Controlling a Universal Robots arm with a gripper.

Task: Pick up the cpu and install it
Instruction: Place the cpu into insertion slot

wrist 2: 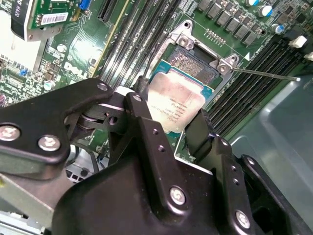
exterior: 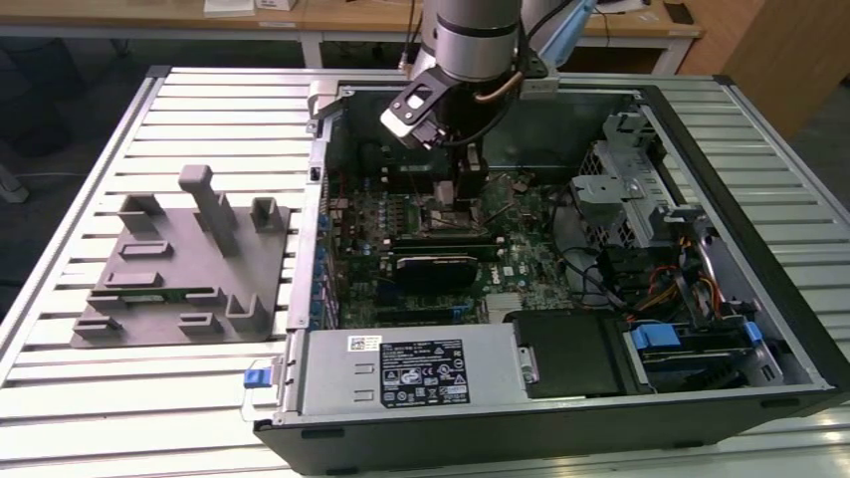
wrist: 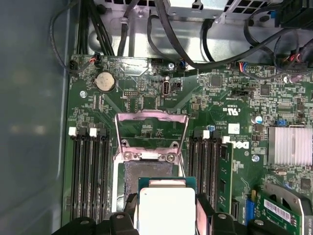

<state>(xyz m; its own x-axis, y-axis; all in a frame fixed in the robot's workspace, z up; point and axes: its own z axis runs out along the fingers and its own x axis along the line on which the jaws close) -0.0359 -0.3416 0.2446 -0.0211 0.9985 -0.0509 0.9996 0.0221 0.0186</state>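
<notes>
Black hand [wrist 2: 171, 108] clasping cpu [wrist 2: 178, 100], chip partly hidden by fingers [wrist 2: 146, 128], over open socket [wrist 2: 195, 61].

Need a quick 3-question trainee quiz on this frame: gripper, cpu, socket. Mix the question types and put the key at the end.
1. True or false: the gripper is closed on the cpu, with one finger on each side.
2. The cpu is nearest to: A) a grey tray outside the case, B) the motherboard socket, C) a drive bay.
3. Fill in: in the first wrist view, the metal load frame of the socket stands ____ (open/shut).

Key: 1 true; 2 B; 3 open.
</notes>
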